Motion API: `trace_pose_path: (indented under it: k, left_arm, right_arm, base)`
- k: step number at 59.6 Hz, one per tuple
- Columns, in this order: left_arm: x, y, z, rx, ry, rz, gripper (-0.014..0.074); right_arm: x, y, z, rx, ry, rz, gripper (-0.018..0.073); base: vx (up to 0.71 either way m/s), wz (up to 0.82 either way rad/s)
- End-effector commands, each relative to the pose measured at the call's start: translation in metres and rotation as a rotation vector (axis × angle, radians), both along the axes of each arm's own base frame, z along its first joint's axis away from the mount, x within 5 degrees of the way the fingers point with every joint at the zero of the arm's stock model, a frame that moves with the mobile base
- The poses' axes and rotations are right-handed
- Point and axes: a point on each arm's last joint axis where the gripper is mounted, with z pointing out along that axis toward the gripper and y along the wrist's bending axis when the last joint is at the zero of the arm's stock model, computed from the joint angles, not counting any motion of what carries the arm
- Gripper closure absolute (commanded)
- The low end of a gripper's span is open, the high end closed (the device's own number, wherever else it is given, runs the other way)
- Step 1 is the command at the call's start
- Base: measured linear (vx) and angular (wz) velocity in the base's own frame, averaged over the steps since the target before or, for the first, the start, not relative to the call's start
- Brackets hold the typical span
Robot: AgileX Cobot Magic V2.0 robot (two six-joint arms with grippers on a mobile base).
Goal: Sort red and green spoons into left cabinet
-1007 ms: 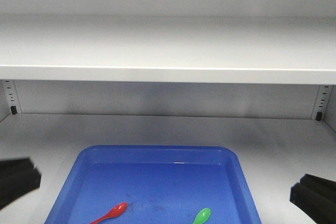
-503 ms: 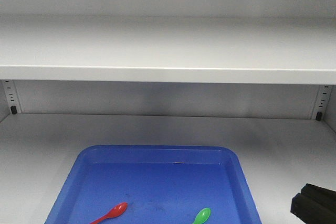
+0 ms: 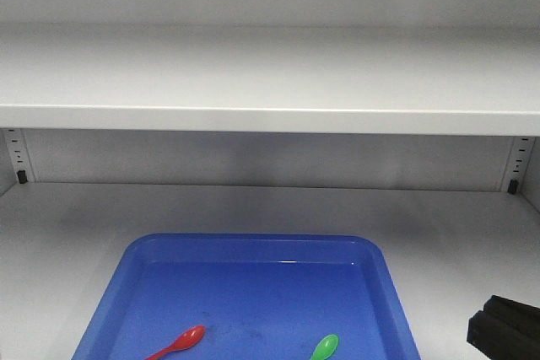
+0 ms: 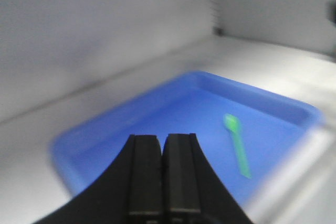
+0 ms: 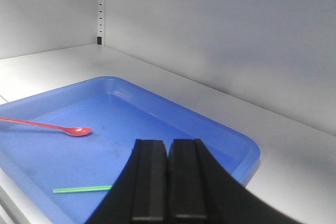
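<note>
You see the red spoon (image 3: 180, 341) and the green spoon (image 3: 324, 346) lying apart in the blue tray (image 3: 253, 246) on the lower shelf of the left cabinet (image 3: 270, 82), and nothing is grasped. Both the left end effector (image 4: 163, 174) and the right end effector (image 5: 169, 179) have their fingers pressed together and hold nothing. If you go down like this, the thin glossy handles may slide away, because the fingers first must spread.

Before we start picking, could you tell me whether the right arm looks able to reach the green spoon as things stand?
Probably yes. The right gripper, jaws shut, hovers at the blue tray edge, and the green spoon lies uncovered just beyond it, apart from the red spoon.
</note>
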Motion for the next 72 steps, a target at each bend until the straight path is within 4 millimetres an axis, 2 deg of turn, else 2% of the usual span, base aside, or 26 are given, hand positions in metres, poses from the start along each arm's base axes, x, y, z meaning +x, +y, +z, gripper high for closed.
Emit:
trace_pose_path:
  k: [1,11,17,28,34,39,46,59,72]
  left_arm:
    - [-0.004,0.012,0.017,-0.1,-0.07,0.138,0.0596]
    - [-0.016,0.028,0.01,-0.092,-0.03,0.294,0.0596]
    - [-0.024,0.037,-0.005,-0.135,-0.061,0.388,0.0596]
    - [-0.04,0.045,-0.052,-0.195,-0.143,0.438,0.0596]
    - [-0.042,0.047,-0.087,-0.159,-0.139,0.452,0.0596]
    - [-0.032,0.047,-0.12,-0.147,-0.059,0.477,0.0596]
    - [-0.025,0.048,-0.15,-0.239,-0.041,0.506,0.0596]
    - [-0.024,0.051,-0.15,-0.19,-0.064,0.547,0.0596]
    - [-0.024,0.052,-0.157,-0.162,0.006,0.582,0.0596]
  right_arm:
    - [0.001,-0.002,0.01,0.002,-0.033,-0.021,0.0564]
    - [0.001,-0.002,0.01,0.002,-0.033,-0.021,0.0564]
    - [0.001,-0.002,0.01,0.002,-0.033,-0.021,0.0564]
    - [0.001,-0.002,0.01,0.002,-0.033,-0.021,0.0564]
    - [0.001,-0.002,0.01,0.002,-0.033,-0.021,0.0564]
    - [0.0,-0.002,0.01,0.002,-0.033,-0.019,0.0564]
    - [0.001,-0.002,0.01,0.001,-0.03,-0.021,0.0564]
    - [0.001,-0.002,0.01,0.001,-0.031,-0.022,0.0564]
    - [0.001,-0.002,0.01,0.001,-0.031,-0.022,0.0564]
  base:
    - [0.0,0.0]
    - [0.0,0.0]
    - [0.0,0.0]
    - [0.0,0.0]
    - [0.0,0.0]
    - [0.0,0.0]
    - [0.0,0.01]
    - [0.0,0.0]
    - [0.0,0.0]
